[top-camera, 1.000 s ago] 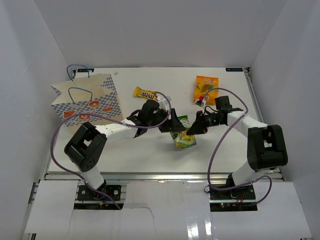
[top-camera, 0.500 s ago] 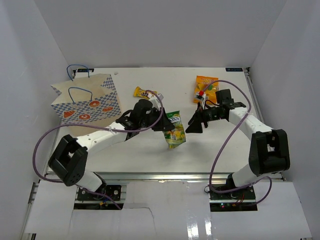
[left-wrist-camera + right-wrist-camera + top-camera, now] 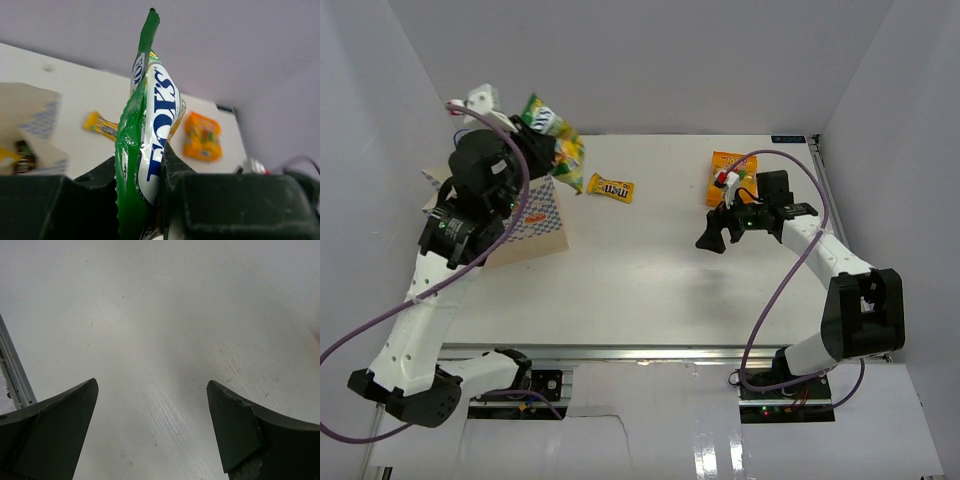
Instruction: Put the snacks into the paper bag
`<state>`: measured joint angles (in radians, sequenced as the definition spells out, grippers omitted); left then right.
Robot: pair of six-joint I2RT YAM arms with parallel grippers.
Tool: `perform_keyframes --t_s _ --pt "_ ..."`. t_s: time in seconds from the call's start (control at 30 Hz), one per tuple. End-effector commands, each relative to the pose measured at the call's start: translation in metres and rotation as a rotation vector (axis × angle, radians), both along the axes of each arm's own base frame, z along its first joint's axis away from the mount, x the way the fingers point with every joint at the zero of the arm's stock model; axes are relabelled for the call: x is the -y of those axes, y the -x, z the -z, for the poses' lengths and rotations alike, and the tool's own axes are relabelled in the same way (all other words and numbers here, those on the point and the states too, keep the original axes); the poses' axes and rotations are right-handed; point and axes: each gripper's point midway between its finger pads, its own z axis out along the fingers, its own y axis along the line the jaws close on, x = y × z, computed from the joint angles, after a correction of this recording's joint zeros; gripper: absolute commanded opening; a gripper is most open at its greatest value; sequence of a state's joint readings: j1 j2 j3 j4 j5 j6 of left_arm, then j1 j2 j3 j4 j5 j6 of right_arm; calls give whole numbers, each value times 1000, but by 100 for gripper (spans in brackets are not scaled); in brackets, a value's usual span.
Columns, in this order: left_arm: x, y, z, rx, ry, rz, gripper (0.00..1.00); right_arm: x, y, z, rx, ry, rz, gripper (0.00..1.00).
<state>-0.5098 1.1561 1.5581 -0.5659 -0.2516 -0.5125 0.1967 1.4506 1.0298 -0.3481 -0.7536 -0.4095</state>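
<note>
Top external view: left gripper [image 3: 140,157] clamps the green-yellow pouch [image 3: 553,131] aloft at ten o'clock, seemingly above the paper bag [image 3: 544,216]; right gripper [image 3: 712,233], at three o'clock, hangs spread and empty.

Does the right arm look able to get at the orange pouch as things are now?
Probably yes. The right gripper is open and empty, and the orange pouch lies flat on the table close beside its wrist, with nothing else between them. The gripper would need to turn toward it first.
</note>
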Motion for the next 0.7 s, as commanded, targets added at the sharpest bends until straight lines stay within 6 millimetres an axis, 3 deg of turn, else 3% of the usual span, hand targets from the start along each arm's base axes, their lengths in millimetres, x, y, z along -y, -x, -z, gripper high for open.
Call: perform_keyframes --t_s 0.0,0.07,0.17,0.47,0.67 --pt "-90 -4 7 -99 -95 -374 0 1 -9 -11 17 -17 55 95" --pt "-115 -12 1 -113 -85 -495 0 1 -10 -15 34 -19 64 95" --pt "-154 -21 8 -156 -48 -638 0 4 -13 -18 44 -13 81 95" --pt "-183 -21 21 -204 23 -805 0 7 -8 -14 45 -15 104 96" --pt "-203 -42 29 -231 51 -864 0 7 -7 -15 45 -17 106 95"
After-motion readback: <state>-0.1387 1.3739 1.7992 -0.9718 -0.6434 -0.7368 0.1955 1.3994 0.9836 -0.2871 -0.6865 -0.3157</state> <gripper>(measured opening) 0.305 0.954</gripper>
